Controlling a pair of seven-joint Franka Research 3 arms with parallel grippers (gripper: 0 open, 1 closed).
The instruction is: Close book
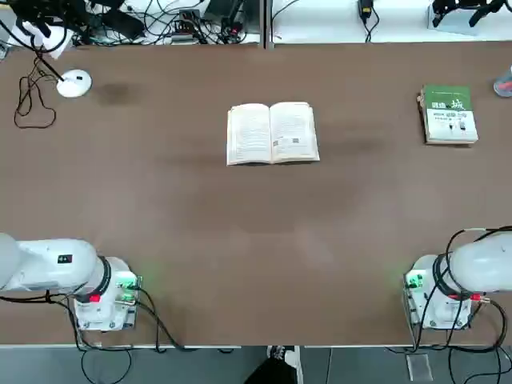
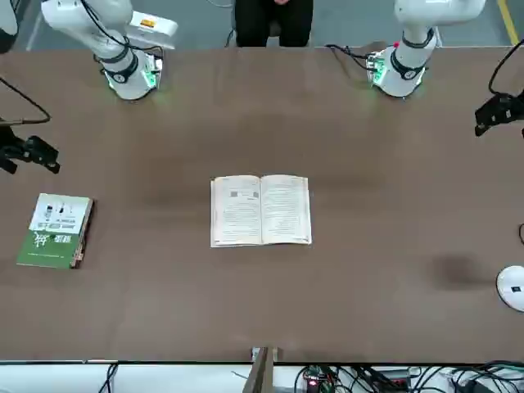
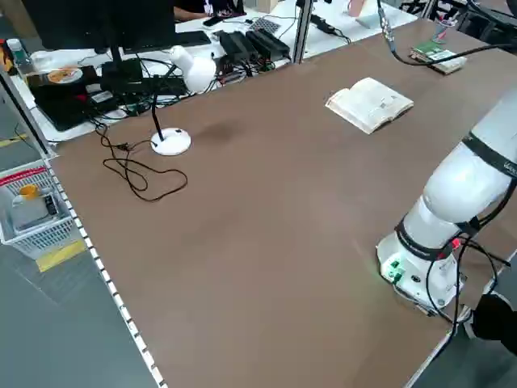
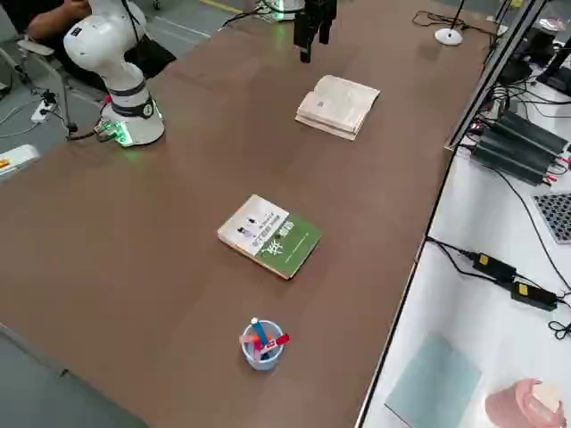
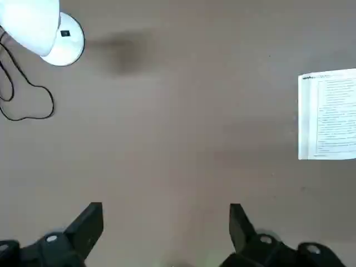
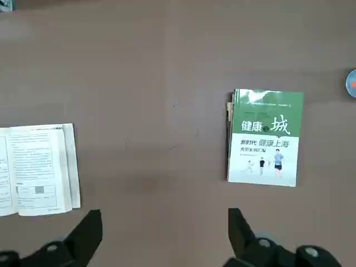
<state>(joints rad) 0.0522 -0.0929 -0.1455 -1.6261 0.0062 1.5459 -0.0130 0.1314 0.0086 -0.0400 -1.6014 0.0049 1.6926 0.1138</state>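
I look down on a broad brown counter [image 1: 184,208], with the left gripper [image 5: 167,207] over its left side and the right gripper [image 6: 165,212] over its right side, each with its fingers apart and holding nothing. The white-paged paperback [image 1: 273,134] lies open, face up, past the middle of the counter from my arms' side, well apart from the closed green-and-white book [image 1: 450,115]. I judge it light and floppy, likely to slide if I push flat on it. Its two page blocks look about even, so neither side should fall shut by itself. I'd take one outer side edge, getting a fingertip under cover and pages together, then swing that half over the centre fold. Pinching only the top leaves could crease or tear them, since single sheets are thin, slippery and the most fragile part.
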